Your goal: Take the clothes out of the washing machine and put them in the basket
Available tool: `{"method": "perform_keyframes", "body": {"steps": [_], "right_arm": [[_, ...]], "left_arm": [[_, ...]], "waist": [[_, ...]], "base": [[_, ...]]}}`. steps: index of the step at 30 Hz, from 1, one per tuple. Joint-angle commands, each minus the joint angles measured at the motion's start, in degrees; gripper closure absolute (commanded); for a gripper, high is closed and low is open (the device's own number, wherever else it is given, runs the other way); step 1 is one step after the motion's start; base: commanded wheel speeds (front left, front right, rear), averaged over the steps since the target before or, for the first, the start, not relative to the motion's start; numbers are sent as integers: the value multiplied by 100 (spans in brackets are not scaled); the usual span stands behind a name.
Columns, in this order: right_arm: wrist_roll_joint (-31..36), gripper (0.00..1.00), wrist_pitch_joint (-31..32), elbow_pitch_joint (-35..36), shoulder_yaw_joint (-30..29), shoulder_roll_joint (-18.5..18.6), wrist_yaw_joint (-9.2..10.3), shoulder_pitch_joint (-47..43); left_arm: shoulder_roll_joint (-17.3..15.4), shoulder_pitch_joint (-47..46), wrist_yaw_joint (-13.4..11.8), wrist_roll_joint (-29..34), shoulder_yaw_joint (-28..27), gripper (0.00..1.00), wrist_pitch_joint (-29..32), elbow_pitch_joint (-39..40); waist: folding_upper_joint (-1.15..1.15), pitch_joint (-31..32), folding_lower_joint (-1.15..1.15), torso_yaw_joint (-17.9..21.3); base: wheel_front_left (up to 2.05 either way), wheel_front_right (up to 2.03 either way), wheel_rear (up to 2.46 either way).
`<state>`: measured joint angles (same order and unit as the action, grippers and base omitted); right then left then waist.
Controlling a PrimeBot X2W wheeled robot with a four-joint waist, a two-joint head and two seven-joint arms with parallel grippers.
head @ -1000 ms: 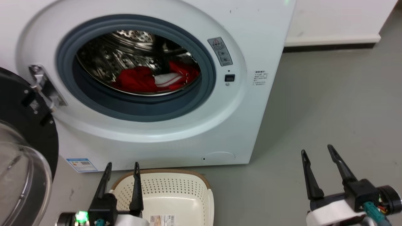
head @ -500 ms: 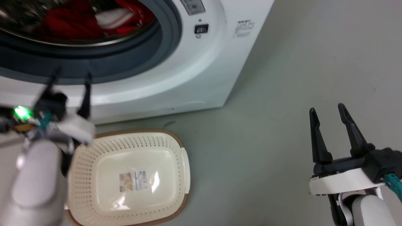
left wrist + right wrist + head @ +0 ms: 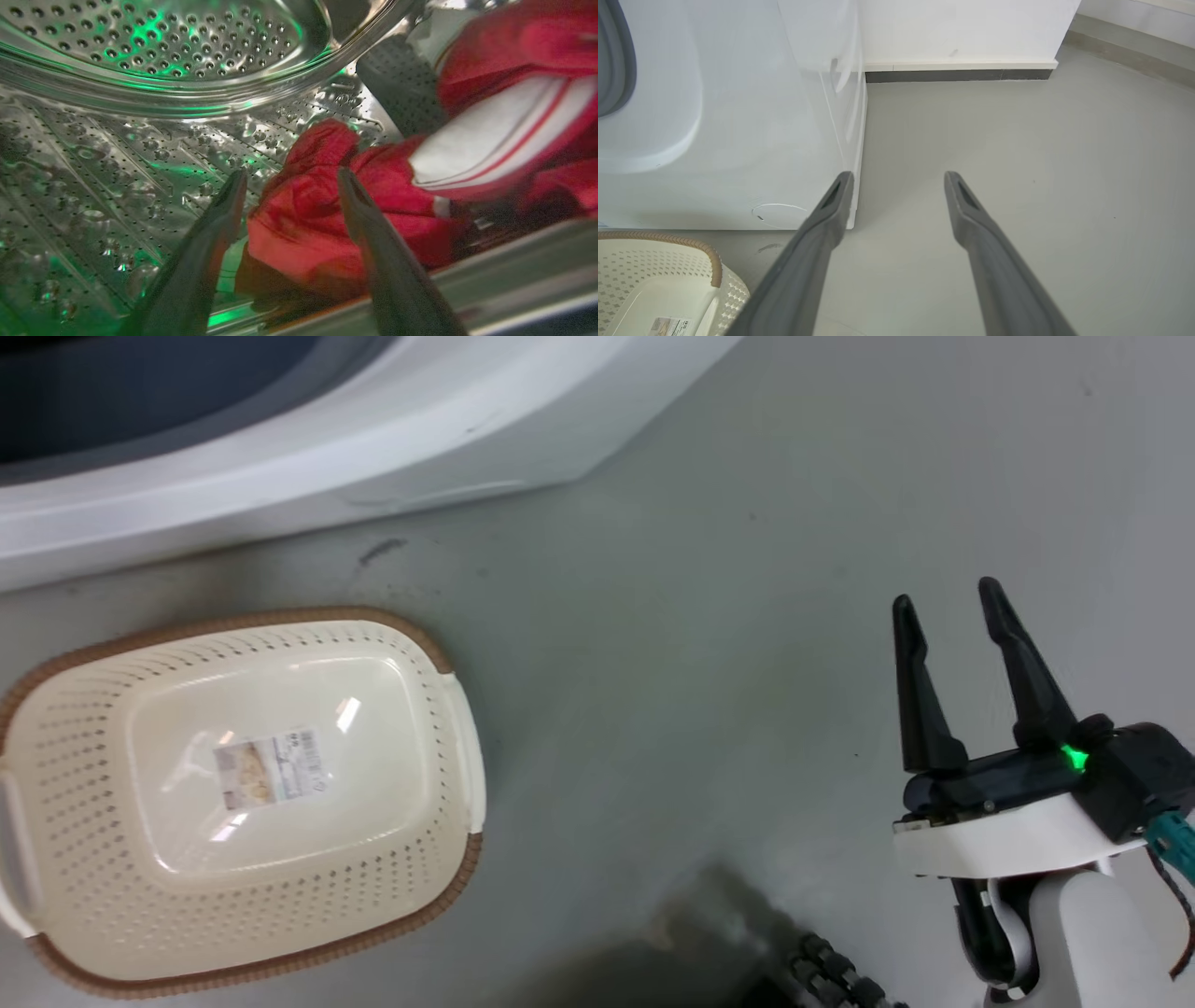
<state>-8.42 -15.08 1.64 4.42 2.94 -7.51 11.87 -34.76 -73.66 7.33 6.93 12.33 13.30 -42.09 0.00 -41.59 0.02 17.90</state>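
Left wrist view: the clothes are seen heaped in the drum, centre to right of frame, with the left gripper spread apart before a red fold, nothing clamped. In the head view, the basket at lower left is shown without garments, and the right gripper is held apart at lower right. Nothing is judged done yet; every garment is left to be moved.

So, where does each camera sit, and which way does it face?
Head view: on the head, facing down at the floor, basket and washing machine front; right fingers lower right.
Left wrist view: on the left wrist, facing into the drum at red clothes; left fingers open, pointing at them.
Right wrist view: on the right wrist, facing along the floor towards the wall; its fingers open.
Shared: the basket, in head and right wrist views.
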Motion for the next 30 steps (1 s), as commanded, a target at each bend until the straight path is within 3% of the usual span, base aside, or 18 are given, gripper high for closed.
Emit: {"method": "perform_keyframes", "body": {"steps": [1, 4, 11, 24, 25, 26, 30], "right_arm": [[-62, 0, -14, 26, 64, -10, 4, 81], [-180, 0, -14, 22, 181, -8, 4, 71], [-288, 0, -14, 58, 523, -8, 4, -15], [-709, 0, -14, 91, 629, -8, 4, -29], [-729, 0, -14, 91, 624, -8, 4, -14], [-734, 0, -14, 98, 625, -9, 4, 11], [-747, 0, -14, 107, 615, -8, 4, 130]], "left_arm": [[-71, -212, 5, -19, 113, 0, 169, -112], [-286, -881, 5, -222, 509, 0, 737, -406], [-626, -1811, 7, -779, 866, 0, 2075, -903], [-1196, -2066, 8, -1743, 1603, 0, 3260, -767], [-1212, -2052, 8, -1819, 1615, 69, 3329, -765], [-1223, -2026, 8, -1875, 1656, 100, 3371, -733], [-1325, -2004, 9, -2006, 1738, 100, 3235, -493]], "waist": [[0, -393, -2, 307], [0, -551, -2, 438], [0, -768, -2, 695], [0, -1101, -2, 843], [0, -1112, -2, 839], [0, -1122, -2, 834], [0, -1134, -2, 822]], "base": [[0, 0, 0], [0, 0, 0], [0, 0, 0], [0, 0, 0], [0, 0, 0], [0, 0, 0], [0, 0, 0]]}}
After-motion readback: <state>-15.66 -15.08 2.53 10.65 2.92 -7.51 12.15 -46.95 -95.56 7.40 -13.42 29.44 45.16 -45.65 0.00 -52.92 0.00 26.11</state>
